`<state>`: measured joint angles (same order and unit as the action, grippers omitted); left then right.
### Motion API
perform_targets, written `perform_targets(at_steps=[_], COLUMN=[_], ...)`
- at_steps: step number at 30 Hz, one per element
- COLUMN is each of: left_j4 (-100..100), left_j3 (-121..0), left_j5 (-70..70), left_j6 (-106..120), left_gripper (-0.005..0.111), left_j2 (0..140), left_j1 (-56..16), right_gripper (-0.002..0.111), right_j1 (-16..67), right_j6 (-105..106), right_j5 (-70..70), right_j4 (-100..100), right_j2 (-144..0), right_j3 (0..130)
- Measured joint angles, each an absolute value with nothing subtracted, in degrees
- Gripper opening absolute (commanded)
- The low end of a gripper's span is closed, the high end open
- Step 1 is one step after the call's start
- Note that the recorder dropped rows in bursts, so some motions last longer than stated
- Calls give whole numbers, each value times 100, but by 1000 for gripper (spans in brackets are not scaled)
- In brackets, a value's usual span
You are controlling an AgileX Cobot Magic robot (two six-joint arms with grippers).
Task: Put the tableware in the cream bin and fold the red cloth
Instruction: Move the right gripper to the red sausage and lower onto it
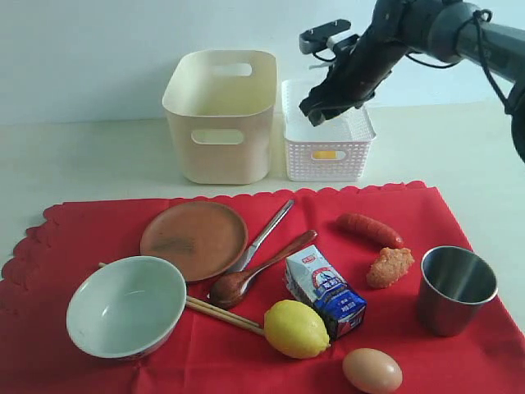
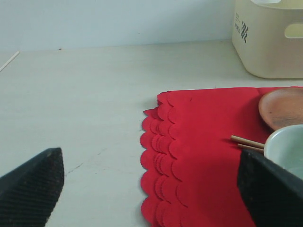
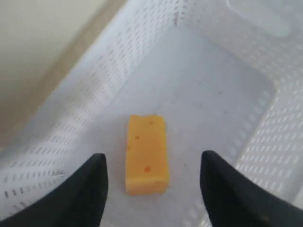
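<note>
Right fingers [image 3: 83,196] hang parted and empty over the white basket [image 1: 328,156], where a yellow block [image 3: 147,153] lies on the floor. This block is that arm's nearest piece. Left fingers [image 2: 28,189], spread wide and empty, hover at the cloth's scalloped edge with the bowl [image 2: 286,144] just beside one of them. The cream bin [image 1: 220,115] stands open-topped on the tabletop [image 1: 82,164] beyond.

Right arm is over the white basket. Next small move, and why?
Probably lift the right gripper clear of the white basket: its jaws stand open, the cheese block lies free inside, and the steel cup on the red cloth is not yet binned.
</note>
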<state>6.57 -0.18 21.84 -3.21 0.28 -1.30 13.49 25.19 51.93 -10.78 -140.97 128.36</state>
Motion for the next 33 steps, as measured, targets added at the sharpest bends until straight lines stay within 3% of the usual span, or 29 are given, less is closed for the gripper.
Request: perform_targets(at_steps=[22,33], left_j4=[657,657], left_j3=[-18,-18], left_j5=[2184,2184], left_j6=[-321,-321], left_gripper=[94,94], left_j2=[28,28], left_j1=[-130,-130], right_gripper=[57,57], right_j1=[1349,1349], right_j6=[1679,1377], right_j5=[6965,6522], right_j4=[-948,-354], right_j2=[-12615,-11183], right_j3=[12804,10277])
